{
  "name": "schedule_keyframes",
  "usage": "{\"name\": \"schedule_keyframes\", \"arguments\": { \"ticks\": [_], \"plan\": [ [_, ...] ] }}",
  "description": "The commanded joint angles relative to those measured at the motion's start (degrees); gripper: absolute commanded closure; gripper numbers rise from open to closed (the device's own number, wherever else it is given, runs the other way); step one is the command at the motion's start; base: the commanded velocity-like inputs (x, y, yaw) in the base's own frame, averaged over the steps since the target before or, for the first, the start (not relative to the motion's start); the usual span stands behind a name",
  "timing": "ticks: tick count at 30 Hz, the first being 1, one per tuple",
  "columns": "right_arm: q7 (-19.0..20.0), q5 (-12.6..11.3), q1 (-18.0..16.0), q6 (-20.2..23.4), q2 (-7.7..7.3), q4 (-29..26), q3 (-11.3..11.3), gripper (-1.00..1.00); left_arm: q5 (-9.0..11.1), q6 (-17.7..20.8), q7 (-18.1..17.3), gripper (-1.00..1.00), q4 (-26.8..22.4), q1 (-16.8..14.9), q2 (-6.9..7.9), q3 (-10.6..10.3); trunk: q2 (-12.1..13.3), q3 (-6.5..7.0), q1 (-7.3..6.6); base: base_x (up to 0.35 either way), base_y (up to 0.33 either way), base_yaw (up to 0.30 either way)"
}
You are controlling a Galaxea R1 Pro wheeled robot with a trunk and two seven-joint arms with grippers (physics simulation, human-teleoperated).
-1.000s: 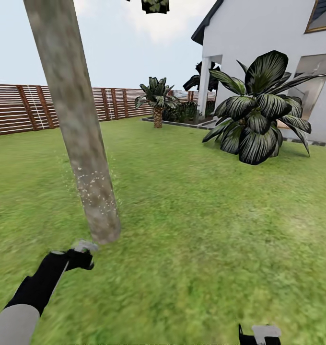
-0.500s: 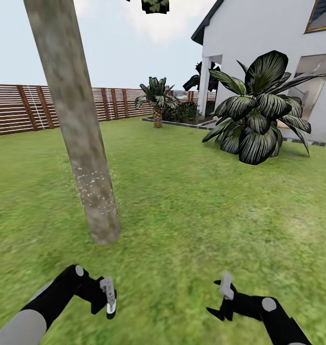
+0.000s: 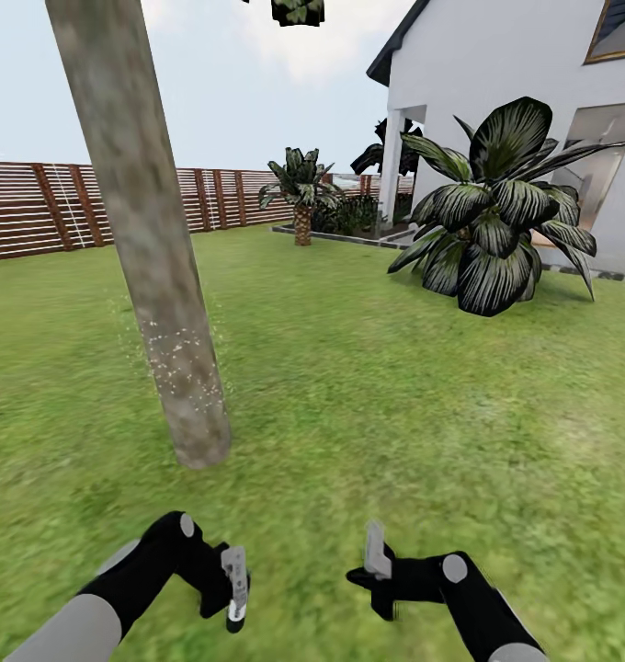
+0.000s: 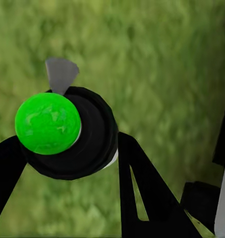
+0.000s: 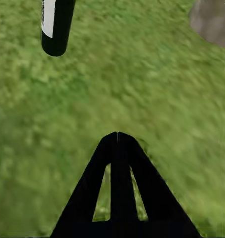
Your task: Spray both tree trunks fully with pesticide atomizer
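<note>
One tree's grey-tan trunk (image 3: pixel 152 267) rises from the grass floor (image 3: pixel 395 395) at the left of the head view. White specks of pesticide (image 3: pixel 179 359) dot its lower part. Low in front of it, my left gripper (image 3: pixel 232 588) is shut on the pesticide atomizer (image 3: pixel 236 572). In the left wrist view the atomizer (image 4: pixel 68 134) is a black round body with a green ball on top, held between the fingers. My right gripper (image 3: pixel 377 556) hovers over the grass a short way to its right, shut and empty (image 5: pixel 117 136). The right wrist view catches the atomizer's dark, white-labelled body (image 5: pixel 55 22) and the trunk's base (image 5: pixel 211 20).
A large dark-leafed plant (image 3: pixel 496 230) stands at the right in front of a white house (image 3: pixel 496 83). A small palm (image 3: pixel 301 198) grows by a planter bed at the back. A brown slat fence (image 3: pixel 37 207) closes the lawn on the far left.
My left gripper has pulled back from the trunk's base and moved toward the centre with the atomizer. My right arm has risen into view and swung left toward it. The camera has not moved.
</note>
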Motion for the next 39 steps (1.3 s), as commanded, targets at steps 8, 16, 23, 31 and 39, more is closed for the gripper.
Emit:
{"name": "schedule_keyframes", "arguments": {
  "ticks": [8,16,23,31,39],
  "plan": [
    [2.3,0.5,0.0,-0.2,4.40,-2.2,-0.3,1.00,-4.6,0.3,0.2,1.00,0.0,0.4,-3.58,-0.2,0.0,-0.06,-0.01,0.000,0.000,0.000],
    [2.2,0.3,0.0,-0.2,4.95,-2.4,5.8,1.00,-7.1,0.2,0.2,1.00,0.0,0.7,-7.01,-2.5,0.0,-0.06,-0.01,0.000,0.000,0.000],
    [2.1,0.3,0.0,-0.2,4.96,-2.4,5.9,1.00,-7.1,-0.2,0.2,1.00,1.4,0.7,-8.45,-4.0,0.0,-0.06,-0.01,0.000,0.000,0.000],
    [2.1,0.3,0.0,-0.2,4.96,-2.4,5.9,1.00,-6.7,-0.3,0.3,1.00,1.5,0.6,-9.74,-6.3,0.0,-0.06,-0.01,0.000,0.000,0.000],
    [2.1,0.3,0.0,-0.2,4.96,-2.4,5.9,1.00,-5.6,-1.3,0.4,1.00,1.4,0.6,-9.97,-5.8,0.0,-0.06,-0.01,0.000,0.000,0.000]
  ]
}}
